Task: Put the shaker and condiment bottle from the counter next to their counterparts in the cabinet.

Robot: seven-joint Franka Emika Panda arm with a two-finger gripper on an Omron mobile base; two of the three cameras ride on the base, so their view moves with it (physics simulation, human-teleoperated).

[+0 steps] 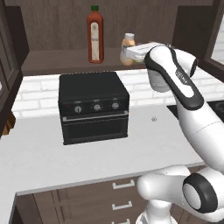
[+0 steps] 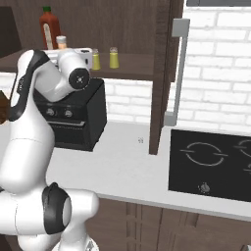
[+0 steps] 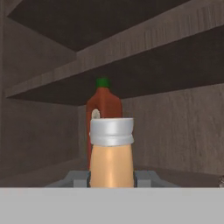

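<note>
My gripper (image 3: pixel 111 178) is shut on the condiment bottle (image 3: pixel 111 159), a peach-orange bottle with a whitish cap. It is held upright inside the cabinet (image 1: pixel 52 59), just above or on the shelf; I cannot tell which. The tall red bottle with a green cap (image 1: pixel 95 37) stands on the shelf, to the left of the condiment bottle (image 1: pixel 127 46) in the left base view and right behind it in the hand view. Two yellow-green shakers (image 2: pixel 96 60) (image 2: pixel 113 58) stand side by side on the shelf, to the right of the hand (image 2: pixel 83 56).
A black toaster oven (image 1: pixel 93 107) sits on the white counter (image 1: pixel 144 144) under the cabinet shelf. The cabinet's open brown door hangs above the counter. Right of it lies a black cooktop (image 2: pixel 211 164). Brown drawers (image 1: pixel 118 199) run below.
</note>
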